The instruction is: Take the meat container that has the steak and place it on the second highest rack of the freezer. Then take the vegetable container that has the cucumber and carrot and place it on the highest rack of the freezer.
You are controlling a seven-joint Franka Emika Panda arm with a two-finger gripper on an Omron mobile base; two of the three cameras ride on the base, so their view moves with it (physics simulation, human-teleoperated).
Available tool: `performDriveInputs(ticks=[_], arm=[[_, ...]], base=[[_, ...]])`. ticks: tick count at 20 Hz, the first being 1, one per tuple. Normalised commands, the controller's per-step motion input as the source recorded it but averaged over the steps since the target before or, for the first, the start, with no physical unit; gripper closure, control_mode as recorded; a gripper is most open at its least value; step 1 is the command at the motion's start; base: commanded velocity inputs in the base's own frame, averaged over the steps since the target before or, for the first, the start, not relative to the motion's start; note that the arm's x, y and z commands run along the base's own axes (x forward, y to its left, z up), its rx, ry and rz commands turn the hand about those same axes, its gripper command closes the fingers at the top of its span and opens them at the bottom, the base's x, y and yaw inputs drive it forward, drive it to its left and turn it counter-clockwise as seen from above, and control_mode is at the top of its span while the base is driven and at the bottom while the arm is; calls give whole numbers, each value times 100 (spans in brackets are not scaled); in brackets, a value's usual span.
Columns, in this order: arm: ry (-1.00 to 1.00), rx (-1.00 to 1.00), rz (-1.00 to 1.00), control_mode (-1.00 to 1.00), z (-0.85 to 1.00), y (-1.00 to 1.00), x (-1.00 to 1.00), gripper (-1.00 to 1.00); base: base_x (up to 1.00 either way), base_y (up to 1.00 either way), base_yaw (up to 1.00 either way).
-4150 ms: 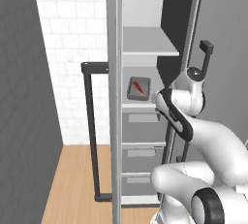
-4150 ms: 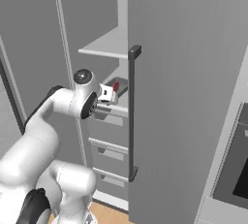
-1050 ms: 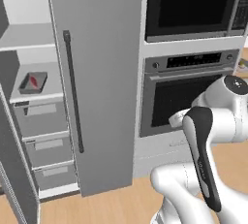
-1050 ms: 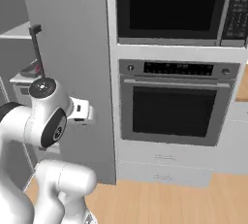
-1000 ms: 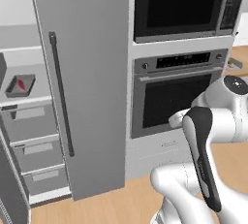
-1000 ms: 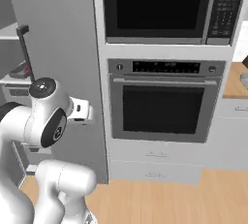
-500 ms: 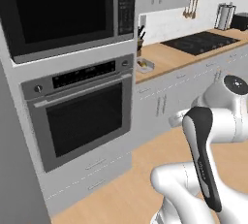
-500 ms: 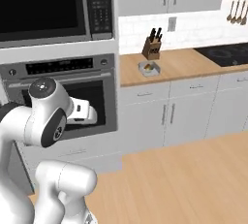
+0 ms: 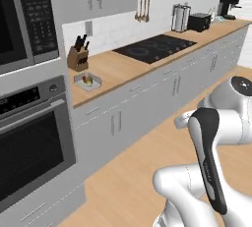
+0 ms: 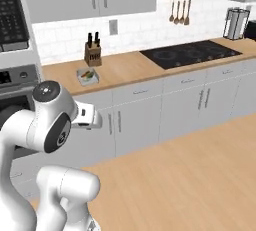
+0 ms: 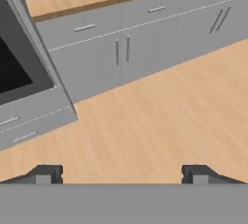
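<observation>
— One tray sits on the counter by the knife block; we take it for the vegetable container.
— Our gripper is spread wide, holding nothing. Next we must close in on it.
— Green and orange show inside, probably cucumber and carrot; too small to be sure.

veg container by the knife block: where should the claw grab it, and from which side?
Judging from the base views, grip the vegetable container by a rim wall, coming from above. It sits flat and shallow on the counter, with the knife block close behind. The claw is open, well short of it.
</observation>
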Motion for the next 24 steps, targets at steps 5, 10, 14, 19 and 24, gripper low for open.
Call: performDriveInputs(ticks=[5, 10, 14, 19, 24], arm=[[0, 0, 0, 100, 0, 0, 0, -100], [0, 0, 0, 100, 0, 0, 0, -100], [0, 0, 0, 100, 0, 0, 0, -100], [0, 0, 0, 100, 0, 0, 0, -100], [0, 0, 0, 100, 0, 0, 0, -100]], base=[[100, -3, 26], [100, -8, 35], [83, -58, 44], [71, -52, 53], [59, -23, 53]])
